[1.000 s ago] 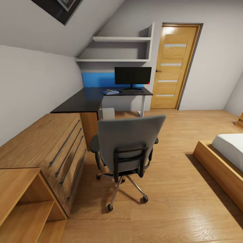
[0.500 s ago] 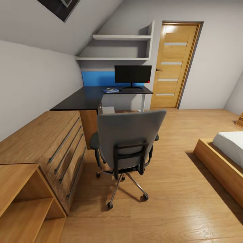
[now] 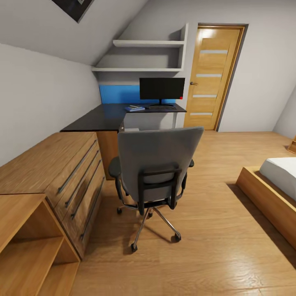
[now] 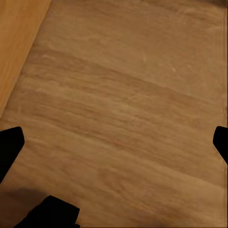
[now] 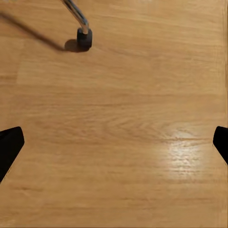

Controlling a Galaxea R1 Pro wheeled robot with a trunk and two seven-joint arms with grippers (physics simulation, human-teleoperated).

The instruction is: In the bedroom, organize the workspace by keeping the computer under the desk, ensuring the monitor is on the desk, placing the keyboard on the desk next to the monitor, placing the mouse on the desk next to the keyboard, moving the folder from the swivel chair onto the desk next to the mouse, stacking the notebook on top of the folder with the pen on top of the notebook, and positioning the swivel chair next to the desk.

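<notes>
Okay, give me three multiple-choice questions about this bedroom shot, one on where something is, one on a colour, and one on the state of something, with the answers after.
1. Where does the monitor stand?
A. on the dark desk
B. on the wooden dresser
C. on the floor

2. What colour is the back of the swivel chair?
A. red
B. grey
C. blue

3. How do the right gripper jaws stand?
A. shut on a pen
B. shut on the chair leg
C. open, holding nothing

Answers: A, the head view shows the monitor on the desk below the wall shelves. B, the chair back facing the camera is grey. C, the right wrist view shows the fingertips far apart over bare wooden floor.
</notes>
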